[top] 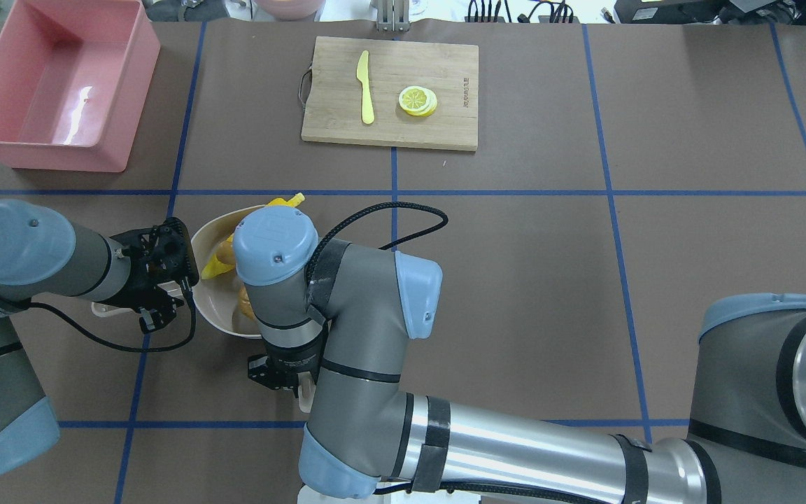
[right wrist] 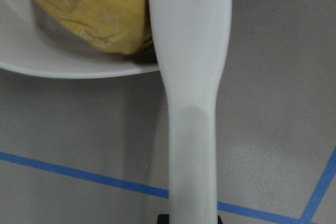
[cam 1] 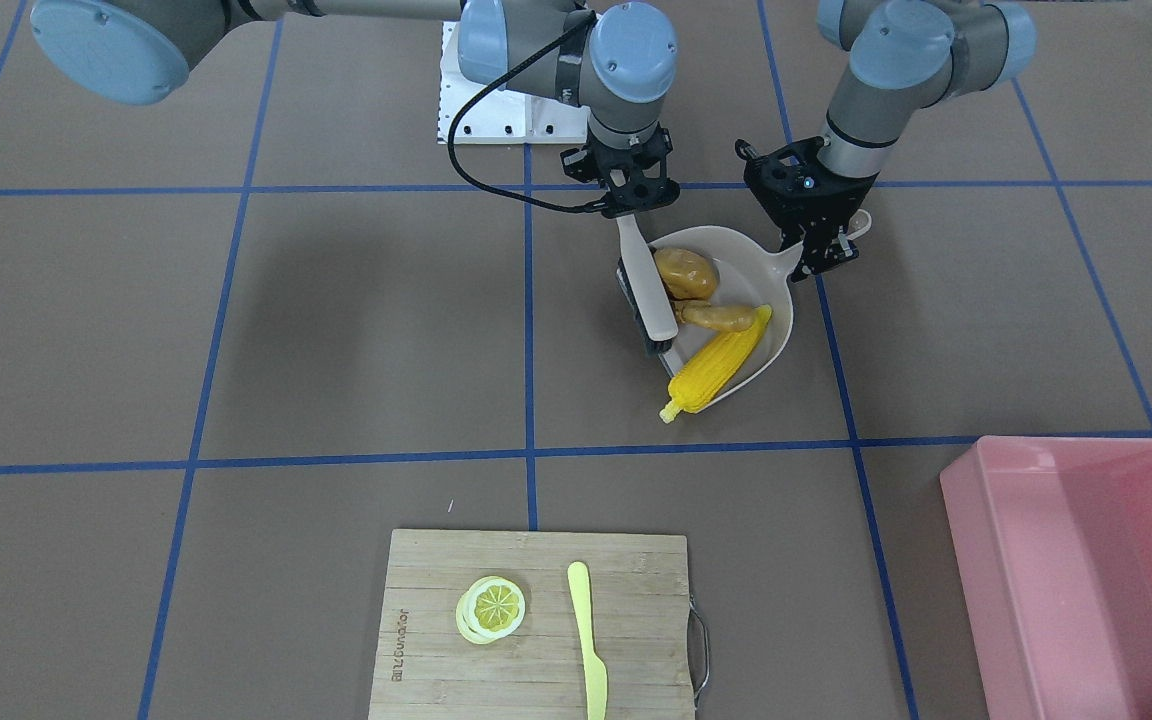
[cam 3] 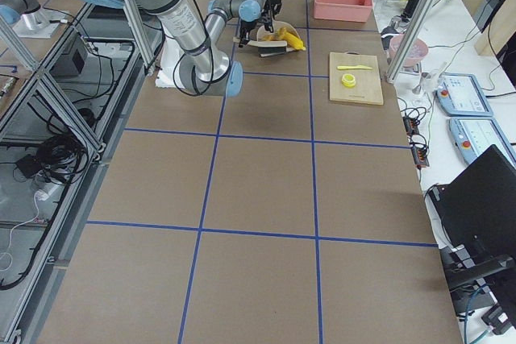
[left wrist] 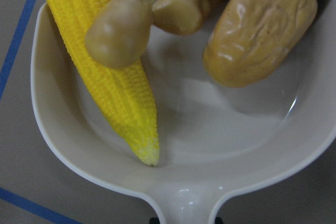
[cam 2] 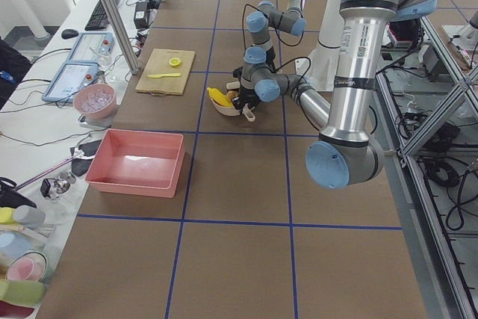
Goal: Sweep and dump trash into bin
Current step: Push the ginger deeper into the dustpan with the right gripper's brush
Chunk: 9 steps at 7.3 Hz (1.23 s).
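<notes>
Pink bin [cam 1: 1086, 580] well apart from dustpan [cam 1: 744, 268], corn cob [cam 1: 716, 365] overhanging its lip. Left gripper [cam 1: 826, 262] pinches the pan handle, right gripper [cam 1: 636, 205] the brush [cam 1: 648, 285]; brush head hidden overhead.

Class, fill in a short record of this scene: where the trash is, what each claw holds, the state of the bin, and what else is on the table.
Trash: yellow corn cob, glossy brown potato and knobbly tan ginger root, all in the beige plastic dustpan; the corn's end overhangs its lip.
Left claw: shut on the dustpan's handle.
Right claw: shut on the white-handled brush, which lies along the pan's side.
Bin: large pink plastic tub, empty, apart from the dustpan.
Elsewhere: wooden cutting board carrying a lemon slice and a yellow toy knife.
</notes>
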Each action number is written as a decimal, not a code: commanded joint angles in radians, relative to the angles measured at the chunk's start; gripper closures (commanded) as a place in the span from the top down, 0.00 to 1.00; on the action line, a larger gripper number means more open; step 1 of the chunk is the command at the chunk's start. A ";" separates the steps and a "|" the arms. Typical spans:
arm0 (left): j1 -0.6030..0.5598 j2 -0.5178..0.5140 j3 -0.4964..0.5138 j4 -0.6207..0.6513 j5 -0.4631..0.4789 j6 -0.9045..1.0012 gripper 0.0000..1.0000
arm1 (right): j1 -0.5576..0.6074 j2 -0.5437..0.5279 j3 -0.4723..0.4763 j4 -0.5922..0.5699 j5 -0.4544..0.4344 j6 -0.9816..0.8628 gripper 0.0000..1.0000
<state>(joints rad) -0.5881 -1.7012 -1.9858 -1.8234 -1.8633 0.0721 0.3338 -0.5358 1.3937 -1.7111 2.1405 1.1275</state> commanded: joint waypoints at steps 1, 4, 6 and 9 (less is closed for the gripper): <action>-0.001 0.002 -0.001 -0.023 0.001 0.000 0.00 | 0.046 0.007 0.008 -0.009 0.048 -0.011 0.00; -0.006 0.002 -0.007 -0.050 -0.001 -0.002 0.00 | 0.140 -0.015 0.042 -0.125 0.099 -0.161 0.00; -0.007 0.002 -0.008 -0.074 -0.004 -0.002 0.00 | 0.187 -0.041 0.134 -0.275 0.099 -0.287 0.00; -0.036 0.003 -0.027 -0.149 -0.011 0.006 0.00 | 0.287 -0.266 0.367 -0.367 0.085 -0.408 0.00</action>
<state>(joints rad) -0.6038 -1.6987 -2.0051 -1.9355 -1.8715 0.0753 0.5795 -0.6979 1.6615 -2.0598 2.2317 0.7439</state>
